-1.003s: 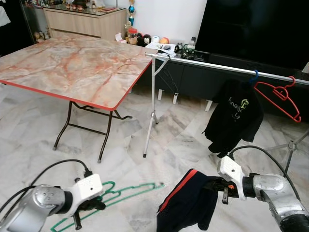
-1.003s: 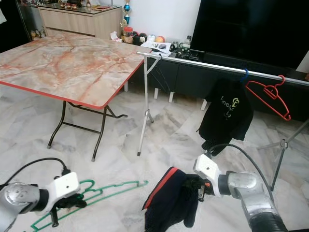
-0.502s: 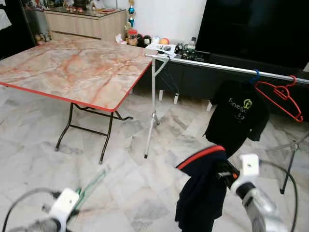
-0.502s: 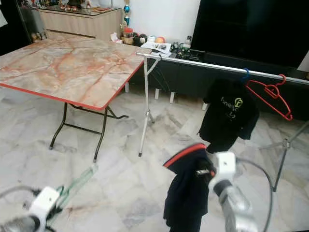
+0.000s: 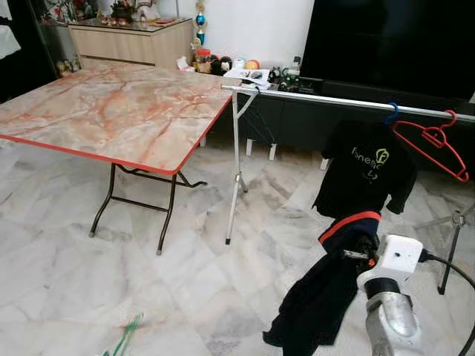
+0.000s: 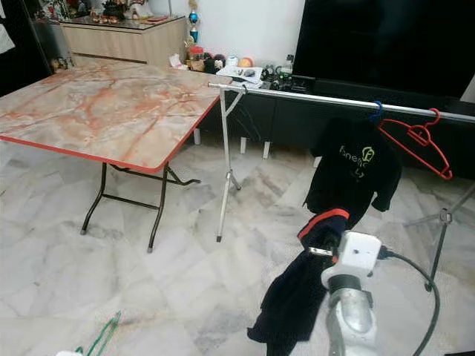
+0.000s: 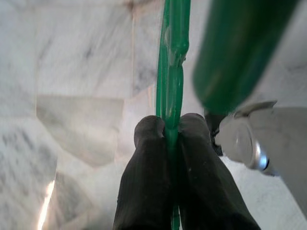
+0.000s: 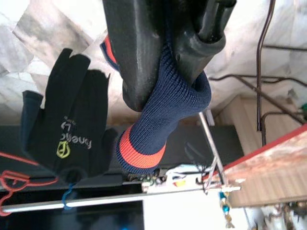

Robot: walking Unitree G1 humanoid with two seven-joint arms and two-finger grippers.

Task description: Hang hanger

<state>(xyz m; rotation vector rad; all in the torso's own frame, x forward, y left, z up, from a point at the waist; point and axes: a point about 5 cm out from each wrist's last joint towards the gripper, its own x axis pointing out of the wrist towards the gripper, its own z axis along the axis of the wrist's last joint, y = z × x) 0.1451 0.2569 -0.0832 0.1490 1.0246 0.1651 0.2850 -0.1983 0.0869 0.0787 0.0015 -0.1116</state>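
My left claw (image 7: 168, 143) is pinched tight on the green hanger (image 7: 171, 72), its two black fingers (image 7: 146, 182) pressed against the thin plastic bar from both sides. From the head camera I see just a sliver of that hanger low down over the marble floor (image 5: 74, 282), near my left side.

My right claw (image 8: 163, 67) is clamped on the ribbed collar of a navy garment with an orange-red band (image 5: 326, 282); the cloth hangs from the claw in front of me, its lower end close to the floor.

Ahead stands a clothes rail (image 5: 319, 98), a long metal bar on thin legs. A black T-shirt with a yellow-green logo (image 5: 365, 178) hangs on it from a blue hook, and just beside that an empty red hanger (image 5: 434, 144) hangs from the same bar.

To the left of the rail is a folding marble-patterned surface with a red edge (image 5: 126, 104). Behind the rail are a dark low cabinet and a large black screen (image 5: 393, 41).
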